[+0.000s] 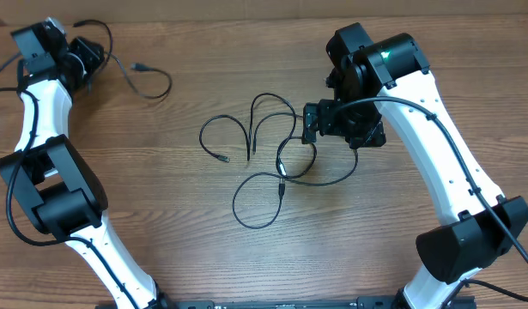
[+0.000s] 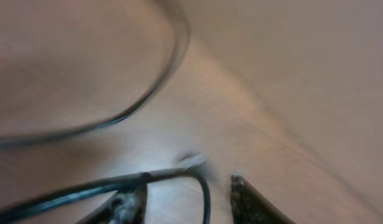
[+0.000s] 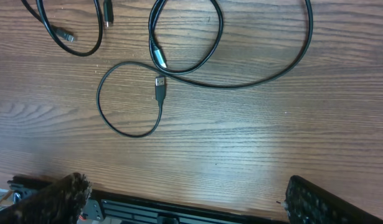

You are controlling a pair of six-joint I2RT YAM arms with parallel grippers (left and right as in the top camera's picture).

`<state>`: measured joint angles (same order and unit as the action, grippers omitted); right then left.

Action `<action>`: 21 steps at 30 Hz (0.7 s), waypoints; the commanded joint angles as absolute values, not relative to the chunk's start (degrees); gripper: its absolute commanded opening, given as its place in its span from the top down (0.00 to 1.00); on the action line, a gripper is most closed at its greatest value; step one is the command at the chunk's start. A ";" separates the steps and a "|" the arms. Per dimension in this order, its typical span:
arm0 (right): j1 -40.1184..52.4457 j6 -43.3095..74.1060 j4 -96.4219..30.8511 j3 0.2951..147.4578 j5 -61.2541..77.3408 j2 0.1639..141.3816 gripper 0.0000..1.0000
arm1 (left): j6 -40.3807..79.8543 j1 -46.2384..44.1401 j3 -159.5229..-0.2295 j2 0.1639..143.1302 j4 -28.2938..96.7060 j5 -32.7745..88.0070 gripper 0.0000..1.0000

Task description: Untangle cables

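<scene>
Several thin black cables (image 1: 262,142) lie in loose overlapping loops at the table's centre. One more black cable (image 1: 154,83) lies at the upper left, running from a small plug toward my left gripper (image 1: 94,58). In the blurred left wrist view my left gripper (image 2: 188,206) is open, with a cable (image 2: 203,190) passing between its fingers. My right gripper (image 1: 309,123) hovers over the right side of the central loops. In the right wrist view it (image 3: 191,200) is wide open and empty, with a cable loop (image 3: 126,99) and its plug (image 3: 160,87) lying beyond it.
The wooden table (image 1: 160,189) bears everything. The table's edge with a dark rail (image 3: 179,208) shows between the right fingers. Both arm bases stand at the near corners, and thick black arm wires run along the arms.
</scene>
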<state>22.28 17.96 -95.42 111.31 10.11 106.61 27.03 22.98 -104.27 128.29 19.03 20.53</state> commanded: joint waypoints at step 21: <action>22.55 17.47 -94.59 111.26 10.07 105.69 0.00 | 10.90 34.46 -105.25 124.40 38.41 15.33 0.36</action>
